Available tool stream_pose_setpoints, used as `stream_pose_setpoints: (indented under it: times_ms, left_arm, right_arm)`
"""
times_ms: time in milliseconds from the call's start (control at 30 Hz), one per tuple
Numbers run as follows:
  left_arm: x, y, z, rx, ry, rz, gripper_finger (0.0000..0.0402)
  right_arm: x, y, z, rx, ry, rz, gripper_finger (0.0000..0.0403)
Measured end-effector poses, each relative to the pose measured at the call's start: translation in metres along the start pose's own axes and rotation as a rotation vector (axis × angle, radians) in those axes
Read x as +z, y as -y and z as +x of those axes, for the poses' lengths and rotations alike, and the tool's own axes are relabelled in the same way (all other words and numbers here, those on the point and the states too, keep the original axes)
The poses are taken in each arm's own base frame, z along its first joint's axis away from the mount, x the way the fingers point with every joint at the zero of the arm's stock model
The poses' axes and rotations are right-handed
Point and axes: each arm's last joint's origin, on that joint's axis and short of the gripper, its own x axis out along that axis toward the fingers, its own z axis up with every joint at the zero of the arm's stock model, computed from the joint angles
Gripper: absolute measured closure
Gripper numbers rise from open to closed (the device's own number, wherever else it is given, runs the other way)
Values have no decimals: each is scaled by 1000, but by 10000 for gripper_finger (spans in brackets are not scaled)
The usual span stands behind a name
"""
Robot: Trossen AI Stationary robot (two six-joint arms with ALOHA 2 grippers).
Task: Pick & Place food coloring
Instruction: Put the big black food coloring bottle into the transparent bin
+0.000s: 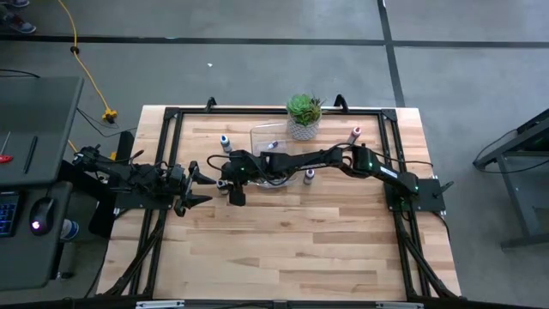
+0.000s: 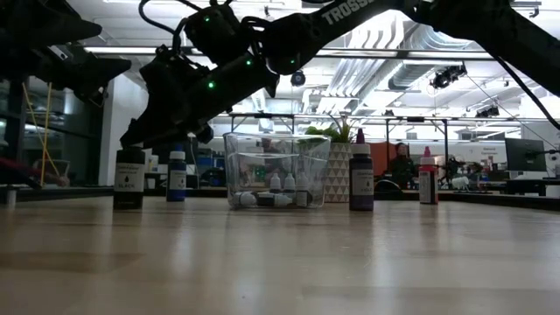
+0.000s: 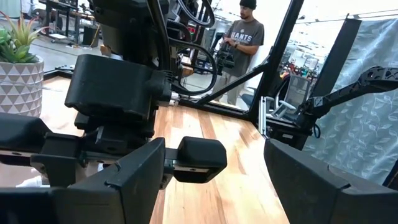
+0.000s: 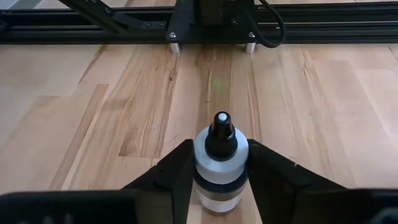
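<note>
**Now: right gripper closed around a black-capped bottle**

Here the right gripper sits low over the worktop, left of the middle, at about nine o'clock from the clear bin. The right wrist view shows its two dark fingers pressed against both sides of an upright black-capped dropper bottle, which stands on the wood between them. In the low view that same bottle stands on the worktop under the arm, with a dark label.

The left gripper waits near the left edge of the worktop, at nine o'clock from the right one, its fingers spread wide apart and empty.

The other food coloring is scattered about. A blue-capped bottle stands at ten o'clock from the bin. A purple bottle stands just at the bin's four o'clock corner. A red-capped bottle stands well to the bin's two o'clock, near the back right of the worktop. Several small whitish bottles lie and stand inside the bin. The potted succulent sits just beyond the bin at one o'clock.

A person stands in the room beyond the worktop.
</note>
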Motion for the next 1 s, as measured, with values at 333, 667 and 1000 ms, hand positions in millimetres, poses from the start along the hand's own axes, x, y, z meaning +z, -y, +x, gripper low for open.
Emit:
stream_pose_setpoints:
  times_ms: [333, 667, 1000]
  left_arm:
    - [0, 0, 0, 0, 0, 0, 130]
    - [0, 0, 0, 0, 0, 0, 130]
    - [0, 0, 0, 0, 0, 0, 130]
  right_arm:
    - [-1, 1, 0, -41, -12, 1, 294]
    - [1, 2, -2, -106, -21, 2, 294]
    - [7, 6, -11, -252, -32, 32, 294]
